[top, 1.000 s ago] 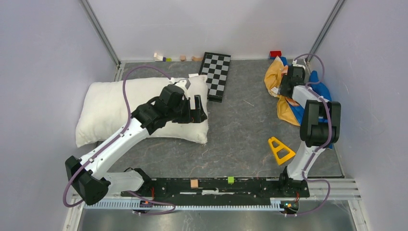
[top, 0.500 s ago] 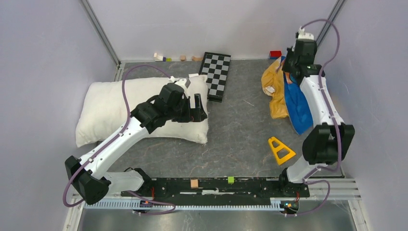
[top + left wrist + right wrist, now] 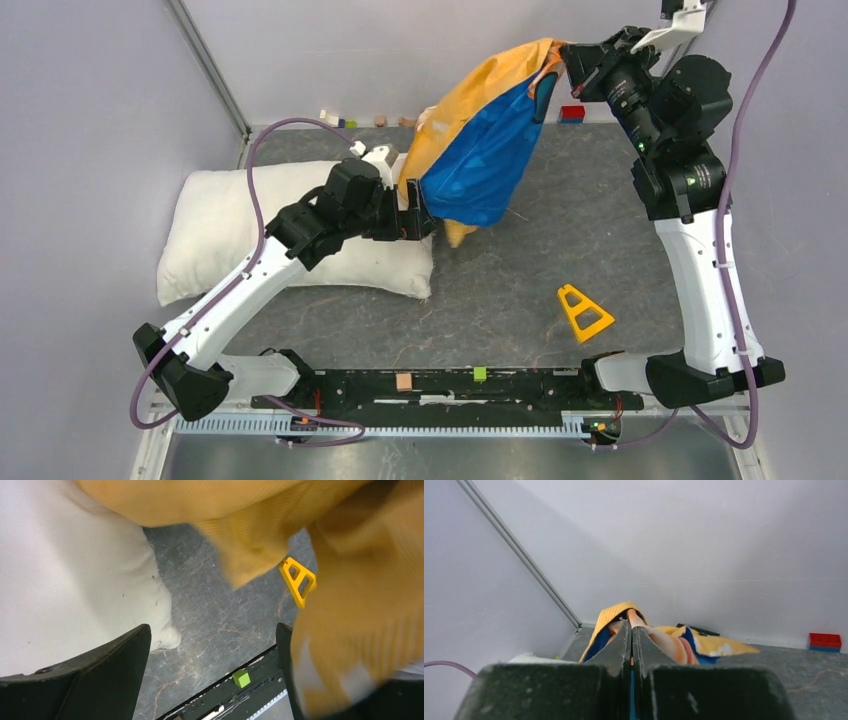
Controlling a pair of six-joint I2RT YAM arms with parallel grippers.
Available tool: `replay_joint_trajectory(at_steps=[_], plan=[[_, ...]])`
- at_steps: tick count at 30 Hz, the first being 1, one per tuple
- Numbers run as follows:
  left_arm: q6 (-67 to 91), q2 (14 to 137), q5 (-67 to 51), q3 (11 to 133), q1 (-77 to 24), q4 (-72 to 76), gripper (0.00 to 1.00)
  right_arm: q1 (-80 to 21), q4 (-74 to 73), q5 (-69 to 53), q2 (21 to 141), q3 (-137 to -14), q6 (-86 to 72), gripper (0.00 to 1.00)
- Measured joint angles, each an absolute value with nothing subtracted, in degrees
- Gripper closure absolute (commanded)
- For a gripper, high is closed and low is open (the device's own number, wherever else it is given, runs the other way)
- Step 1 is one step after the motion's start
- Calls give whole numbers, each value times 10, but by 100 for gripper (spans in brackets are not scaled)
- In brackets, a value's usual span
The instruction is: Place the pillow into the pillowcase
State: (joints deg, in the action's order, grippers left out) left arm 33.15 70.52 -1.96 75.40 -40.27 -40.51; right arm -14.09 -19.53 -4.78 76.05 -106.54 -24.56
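We see right gripper (image 3: 568,55) pinched on pillowcase (image 3: 470,85), held high; blue cloth (image 3: 480,160) is part of it. On table (image 3: 520,300), pillow (image 3: 215,225) lies outside case; left gripper (image 3: 412,215) spread wide at its end.

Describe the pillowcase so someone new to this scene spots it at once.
Find the right gripper, high by the back wall. The pillowcase hangs from it toward the pillow: thin orange-yellow and blue fabric.
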Motion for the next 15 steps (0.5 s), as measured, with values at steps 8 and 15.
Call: replay_joint_trajectory(at_steps=[8,15], plan=[[332,712,-71,725,-403,-300,9,-157,-180,-91,764,-1022,-274,100],[354,735,-132,671,-411,-177,32,-161,-190,-106,766,-998,-271,100]])
